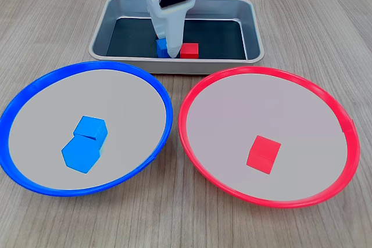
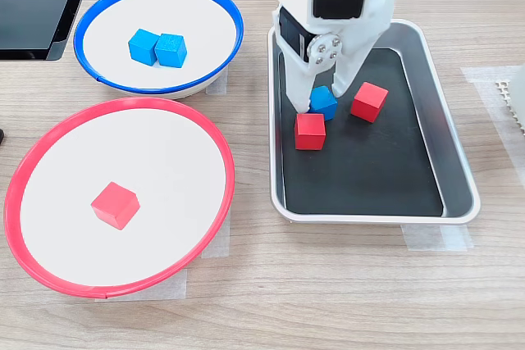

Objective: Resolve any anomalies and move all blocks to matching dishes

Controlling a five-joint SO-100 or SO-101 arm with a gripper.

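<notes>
We see both exterior views evenly and brightly lit from above, with soft light and no harsh glare. Shadows are faint and short: a thin dark band hugs the blue-rimmed dish [image 1: 35, 175] from 6 to 8 o'clock in the first exterior view, and the cubes cast small soft shadows. The metal tray [image 2: 455, 170] carries mild reflections along its rim in the second exterior view. Focus is sharp across the bench [image 1: 174, 225]; wood grain reads clearly. Edges show slight wide-angle stretching.
</notes>
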